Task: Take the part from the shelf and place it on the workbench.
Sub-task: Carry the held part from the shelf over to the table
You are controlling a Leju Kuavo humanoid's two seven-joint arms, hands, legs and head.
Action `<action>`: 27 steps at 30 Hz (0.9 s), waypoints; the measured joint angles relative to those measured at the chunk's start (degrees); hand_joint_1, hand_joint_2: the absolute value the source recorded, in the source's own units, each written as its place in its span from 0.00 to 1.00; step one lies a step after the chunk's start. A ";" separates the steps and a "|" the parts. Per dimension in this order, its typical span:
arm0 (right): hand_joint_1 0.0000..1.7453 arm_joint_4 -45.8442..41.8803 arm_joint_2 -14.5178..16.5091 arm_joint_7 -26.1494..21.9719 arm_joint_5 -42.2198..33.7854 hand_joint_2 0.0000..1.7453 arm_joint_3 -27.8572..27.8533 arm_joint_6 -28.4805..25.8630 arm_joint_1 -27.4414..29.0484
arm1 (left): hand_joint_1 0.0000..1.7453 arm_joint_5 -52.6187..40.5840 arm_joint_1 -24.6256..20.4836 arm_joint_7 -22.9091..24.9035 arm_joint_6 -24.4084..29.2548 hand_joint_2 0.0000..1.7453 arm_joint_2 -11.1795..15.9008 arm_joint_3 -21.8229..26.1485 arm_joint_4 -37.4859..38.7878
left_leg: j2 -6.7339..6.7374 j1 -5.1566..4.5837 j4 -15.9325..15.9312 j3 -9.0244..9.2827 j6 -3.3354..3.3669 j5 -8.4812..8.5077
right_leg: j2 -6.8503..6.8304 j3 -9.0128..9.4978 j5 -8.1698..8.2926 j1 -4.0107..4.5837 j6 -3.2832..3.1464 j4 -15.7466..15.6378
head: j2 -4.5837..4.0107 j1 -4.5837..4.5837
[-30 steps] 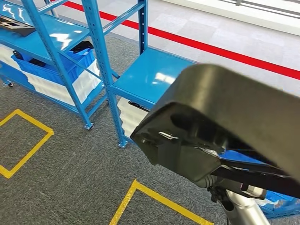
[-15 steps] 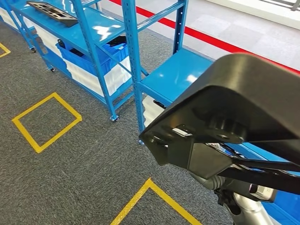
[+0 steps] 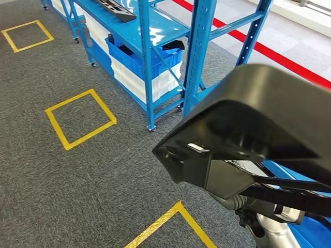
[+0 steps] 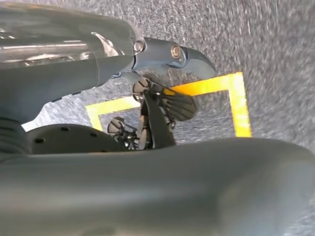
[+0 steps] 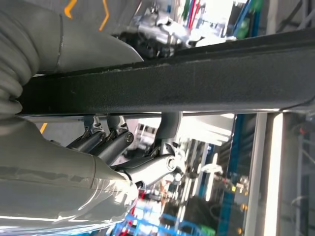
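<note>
Black moulded part (image 3: pixel 257 129) carried clear of the blue shelf (image 3: pixel 156 31) | right hand (image 5: pixel 122 147) fingers wrapped under its edge | left hand (image 4: pixel 159 105) hanging empty | bench unseen: keep part level, grip firm while walking.

I see the part (image 3: pixel 265 113) as matt black moulded plastic, finely grained along its edge; the shelf (image 3: pixel 202 31) is glossy blue painted metal, the floor (image 3: pixel 78 181) rough grey carpet

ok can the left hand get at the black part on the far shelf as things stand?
Probably not. The left hand hangs free low over the floor, and the far part lies on the shelf across open carpet.
</note>
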 joint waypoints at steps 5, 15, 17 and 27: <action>1.00 1.22 0.37 -0.19 -0.05 1.00 0.27 0.89 -0.89 | 0.00 0.62 -0.12 -0.51 -0.05 1.00 0.30 0.49 0.00 | -3.61 0.08 0.82 -0.38 -0.95 -0.39 | 3.96 4.69 5.70 -0.19 -0.53 -12.21 | 0.01 -0.03; 1.00 2.03 1.08 -1.71 0.18 1.00 0.63 0.90 -1.12 | 0.00 0.67 0.32 0.15 0.22 1.00 0.91 1.09 0.00 | 2.51 0.79 14.57 -7.62 -3.01 -5.01 | -3.47 6.07 4.69 -0.08 -2.10 -12.66 | 0.01 -0.11; 1.00 2.02 1.09 -2.43 0.35 1.00 0.54 0.55 -0.52 | 0.00 0.37 0.62 1.17 0.76 1.00 1.20 1.10 0.00 | 4.57 0.46 6.93 -3.78 -2.54 -1.16 | -4.79 6.79 4.14 -0.02 -1.83 -12.68 | 0.01 -0.12; 1.00 0.91 0.98 -4.88 2.19 1.00 -1.38 0.05 4.07 | 0.00 -1.49 1.72 6.27 3.29 1.00 2.22 1.19 -0.09 | 2.59 -0.07 0.08 -0.40 0.17 0.10 | -0.78 2.65 -3.02 0.08 -0.23 -1.36 | 0.00 -0.01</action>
